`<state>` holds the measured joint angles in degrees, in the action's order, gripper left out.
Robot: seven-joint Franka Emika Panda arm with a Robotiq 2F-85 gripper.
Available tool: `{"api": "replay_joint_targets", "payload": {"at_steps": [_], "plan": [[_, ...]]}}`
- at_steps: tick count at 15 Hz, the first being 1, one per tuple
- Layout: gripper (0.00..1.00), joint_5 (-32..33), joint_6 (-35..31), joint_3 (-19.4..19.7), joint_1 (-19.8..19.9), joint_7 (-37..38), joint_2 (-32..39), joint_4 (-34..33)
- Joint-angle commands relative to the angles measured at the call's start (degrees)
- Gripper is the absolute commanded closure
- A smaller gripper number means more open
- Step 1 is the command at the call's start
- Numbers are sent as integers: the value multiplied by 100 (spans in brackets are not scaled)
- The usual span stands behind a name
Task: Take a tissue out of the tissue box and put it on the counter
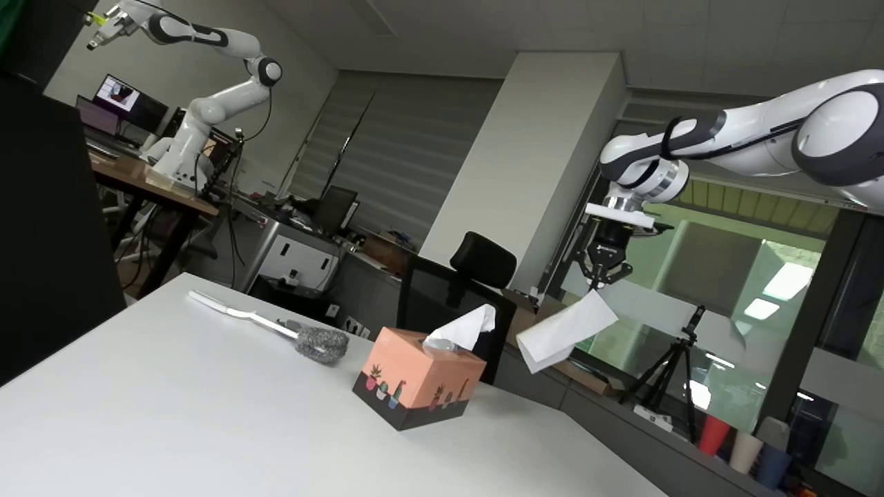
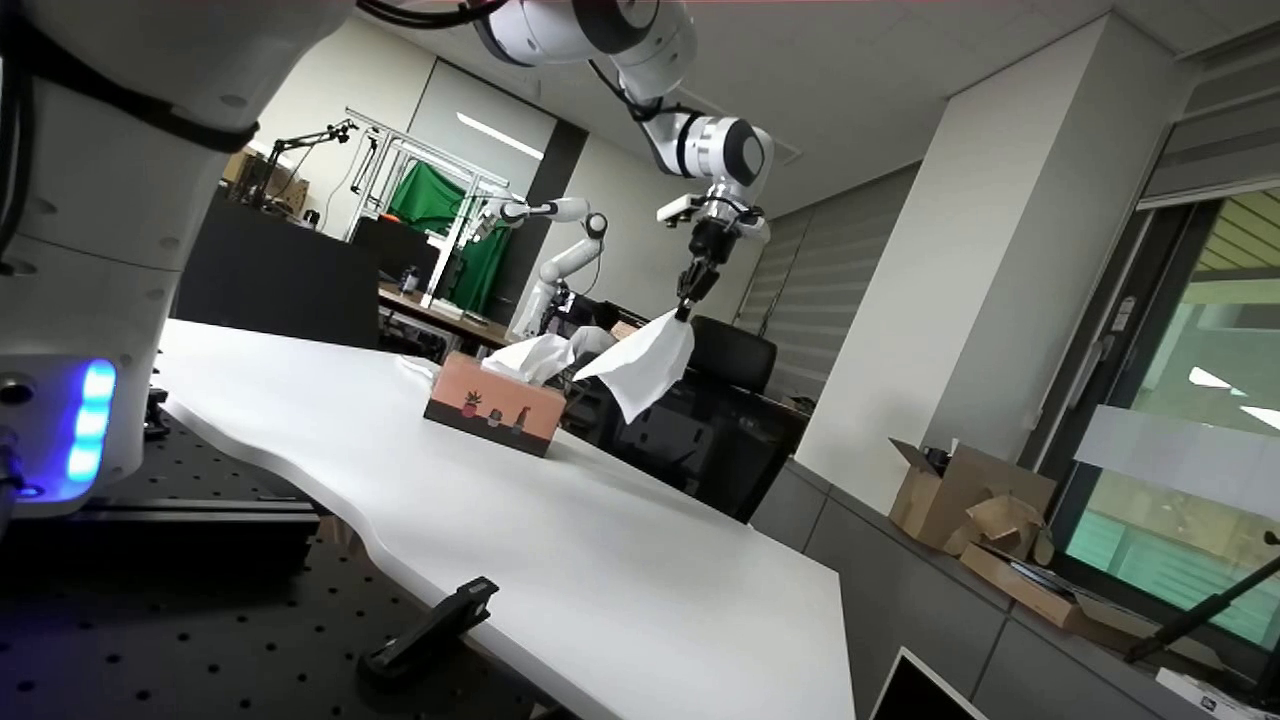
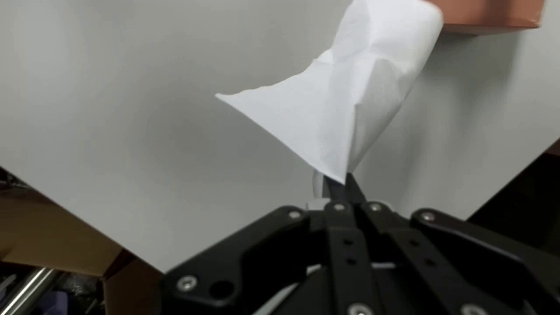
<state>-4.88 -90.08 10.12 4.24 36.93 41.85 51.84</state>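
Removal step: done. The tissue hangs in mid-air by 1 corner from the Robotiq gripper, jaws narrow, pinching the paper, apart from the tissue box. A 2nd tissue pokes from the box top. Left, as I judge: lower onto the counter, release.

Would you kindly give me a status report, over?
Gripper shut on tissue. Tissue hanging in air, not yet on counter. Possible obstacles there: box and brush.
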Motion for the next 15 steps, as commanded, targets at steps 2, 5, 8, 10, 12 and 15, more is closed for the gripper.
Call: {"api": "replay_joint_targets", "payload": {"at_steps": [2,5,8,10,12,15], "plan": [[100,894,809,329,11,-890,-62,-74],[100,1580,1168,500,-28,-1358,189,-125],[100,2186,960,491,-9,-2077,627,-280],[100,2321,884,449,64,-2295,1011,-430],[99,2239,793,405,29,-2120,742,-25],[99,2298,754,411,35,-2162,963,-116]]}}
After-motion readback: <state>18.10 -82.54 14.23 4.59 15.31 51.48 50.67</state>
